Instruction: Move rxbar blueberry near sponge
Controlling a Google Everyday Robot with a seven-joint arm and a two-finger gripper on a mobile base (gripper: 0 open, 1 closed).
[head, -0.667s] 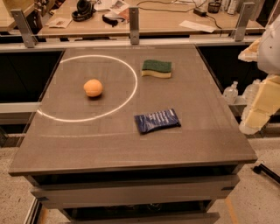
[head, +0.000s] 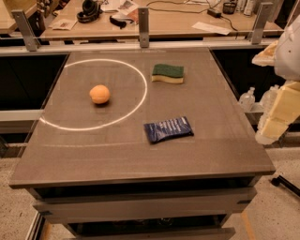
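Comparing with the frame a moment back: nothing on the bench (head: 140, 164) has shifted. Bar, fruit and sponge sit on the same spots, and the arm is no closer. So I read the task as not started; reach, pick and carry are all ahead.

Nearest is the bench's front edge, with a flat matte grey-brown top and drawer-like fronts below.

Next up, the rxbar blueberry (head: 168, 130) lies flat, right of centre, long axis roughly left-right and slightly skewed. It is dark navy foil with a faint sheen and pale print. My guess is thin and slippery, so it wants a low pinch across the short side.

Level with it, but off the bench's right rim, the tool (head: 274, 117) hangs in the air, well apart from the bar. It is cream and blocky, and it's wide open.

Further back on the left is an orange (head: 100, 93), round and smooth, inside a thin white ring (head: 146, 89) marked on the top.

Farther still, the sponge (head: 168, 73) sits just outside the ring's right side and almost straight behind the bar, well apart from it. It has a dark green scrub top, pale yellow foam under and a wavy edge.

Beyond that is a light wooden desk (head: 187, 21) with headphones (head: 89, 11) and papers.
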